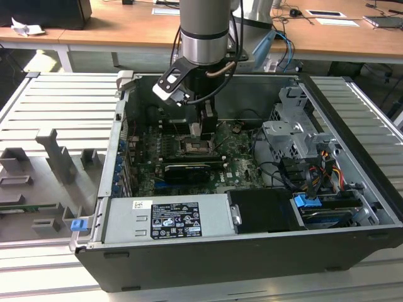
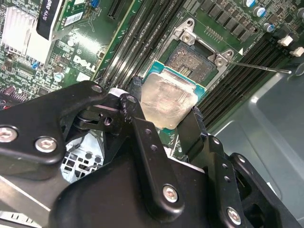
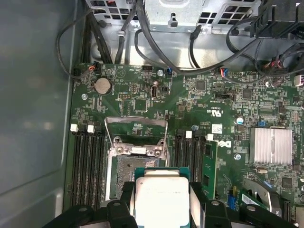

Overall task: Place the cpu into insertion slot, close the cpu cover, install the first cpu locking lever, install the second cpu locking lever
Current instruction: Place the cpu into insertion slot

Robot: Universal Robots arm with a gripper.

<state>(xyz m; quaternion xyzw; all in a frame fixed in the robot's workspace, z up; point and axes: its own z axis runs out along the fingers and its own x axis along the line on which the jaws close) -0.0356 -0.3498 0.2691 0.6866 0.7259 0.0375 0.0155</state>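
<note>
Second wrist view: our black claw [image 2: 165, 103] is pinching the silver-topped square cpu [image 2: 168, 95] near the dark insertion slot [image 2: 192, 61], unseated.

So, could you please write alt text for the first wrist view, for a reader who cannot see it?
The gripper holds the cpu, silver top showing, between its two black fingers, partly over the uncovered insertion slot on the green motherboard. The cpu cover stands raised open at the slot's edge, and black cables run past the board.
</note>
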